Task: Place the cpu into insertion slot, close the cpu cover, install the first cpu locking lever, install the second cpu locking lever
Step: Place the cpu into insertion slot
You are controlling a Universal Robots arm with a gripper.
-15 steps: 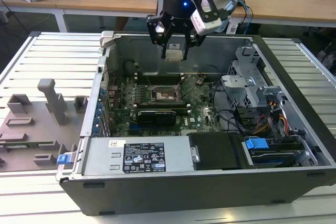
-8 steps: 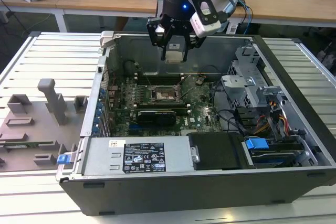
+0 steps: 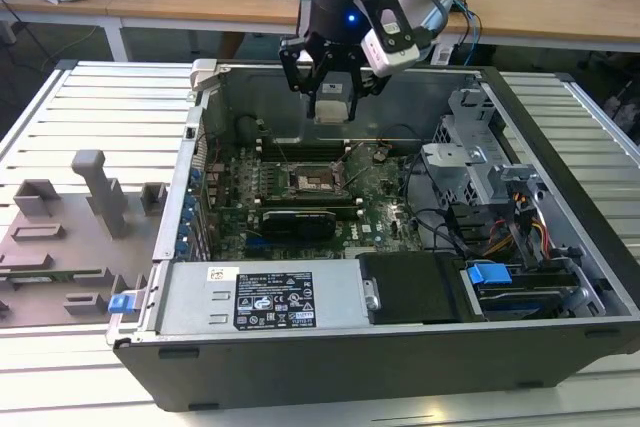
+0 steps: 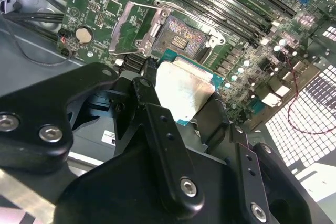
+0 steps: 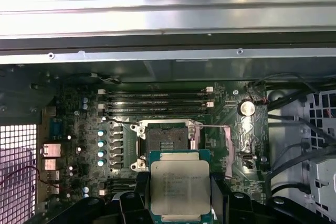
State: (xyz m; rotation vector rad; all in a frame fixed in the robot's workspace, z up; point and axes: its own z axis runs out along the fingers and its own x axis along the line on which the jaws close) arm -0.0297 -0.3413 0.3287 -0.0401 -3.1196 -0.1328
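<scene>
My gripper [image 3: 331, 102] hangs over the open computer case, shut on the cpu [image 3: 331, 109], a flat square chip with a silver-grey face. In both wrist views the cpu [image 5: 180, 187] [image 4: 184, 90] sits between the black fingers [image 5: 140, 195], held above the board. The insertion slot [image 5: 165, 142] [image 4: 184, 38] [image 3: 318, 182] lies open and empty on the green board, a little beyond the chip. The cpu cover [image 4: 128, 30] [image 5: 212, 140] is a silver frame swung open beside the slot. A thin wire locking lever [image 5: 119, 123] stands loose next to the slot.
Long black memory slots [image 5: 157, 103] run beside the socket. The case's grey wall [image 3: 400, 107] rises behind the gripper. A drive cage [image 3: 480, 162] and cables [image 3: 520, 217] fill the exterior view's right. A power supply [image 3: 270, 297] lies in front, and a grey fixture plate [image 3: 70, 237] lies outside at the left.
</scene>
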